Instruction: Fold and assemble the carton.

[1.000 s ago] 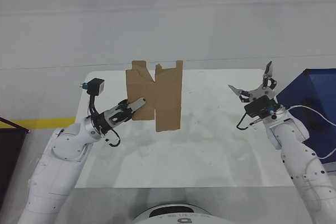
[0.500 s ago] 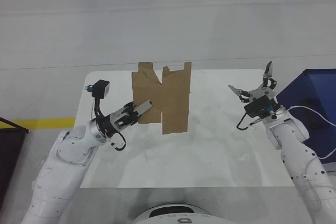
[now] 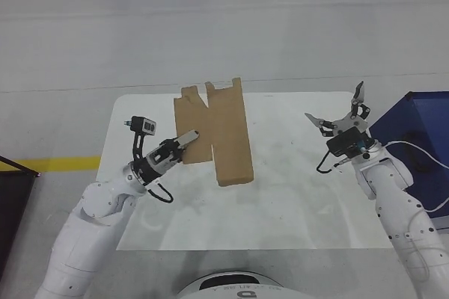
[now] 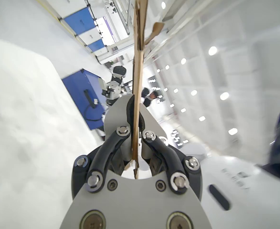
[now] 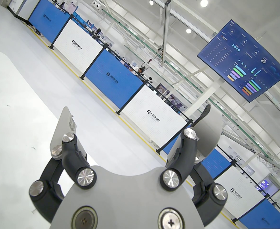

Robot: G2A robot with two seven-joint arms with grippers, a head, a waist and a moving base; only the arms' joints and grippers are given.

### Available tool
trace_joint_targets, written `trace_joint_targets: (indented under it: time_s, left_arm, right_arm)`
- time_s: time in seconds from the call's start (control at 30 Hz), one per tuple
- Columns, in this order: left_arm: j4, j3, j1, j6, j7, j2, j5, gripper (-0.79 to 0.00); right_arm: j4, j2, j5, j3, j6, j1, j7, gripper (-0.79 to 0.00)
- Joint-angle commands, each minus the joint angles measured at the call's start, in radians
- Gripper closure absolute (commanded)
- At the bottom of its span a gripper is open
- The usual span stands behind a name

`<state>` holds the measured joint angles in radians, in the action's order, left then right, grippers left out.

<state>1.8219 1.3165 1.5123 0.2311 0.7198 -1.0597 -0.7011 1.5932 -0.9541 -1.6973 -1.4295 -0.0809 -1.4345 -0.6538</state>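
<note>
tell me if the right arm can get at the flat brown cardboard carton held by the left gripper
Probably yes: the open right gripper hangs over the white table, with nothing between it and the brown cardboard carton.

**Print on the hall's panels and screen**

The white perforated partition panels (image 5: pixel 79 45) and blue perforated partition panels (image 5: pixel 113 78) lining the hall each carry a small round logo with one short word beside it. The lettering is dark on the white panels and on the blue. The dark rectangular hanging display screen (image 5: pixel 242 60) shows coloured bars, captions too small to read, and one large two-digit figure.
</note>
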Motion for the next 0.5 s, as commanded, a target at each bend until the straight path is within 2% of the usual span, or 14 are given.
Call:
trace_joint_targets:
  time_s: [0.0,0.07,0.1,0.17,0.33,0.4,0.47]
  left_arm:
    - [-0.024,0.007,0.0,-0.262,0.073,0.0,-0.347,0.0]
    - [-0.069,0.006,-0.007,-0.578,0.134,0.003,-0.593,0.0]
    - [-0.09,0.03,-0.02,-0.639,0.144,0.005,-0.662,0.0]
    - [-0.121,0.03,-0.023,-0.794,0.146,0.002,-0.845,0.0]
    - [-0.19,-0.003,-0.038,-1.047,0.047,-0.008,-1.199,0.0]
    - [-0.211,-0.035,-0.042,-1.102,-0.032,-0.013,-1.321,0.0]
    - [-0.231,-0.06,-0.056,-1.111,-0.125,-0.018,-1.436,0.0]
  right_arm:
    - [0.009,-0.003,0.04,0.0,-0.015,-0.005,-0.001,-0.785]
    - [0.014,-0.004,0.072,-0.008,-0.041,-0.009,-0.005,-0.785]
    - [0.016,-0.004,0.087,-0.012,-0.057,-0.01,-0.011,-0.785]
    - [0.016,-0.004,0.101,-0.021,-0.079,-0.013,-0.019,-0.785]
    - [0.011,-0.006,0.117,-0.029,-0.123,-0.016,-0.027,-0.785]
    - [0.008,-0.007,0.127,-0.027,-0.136,-0.014,-0.027,-0.785]
    - [0.002,-0.011,0.168,-0.023,-0.156,-0.014,-0.022,-0.785]
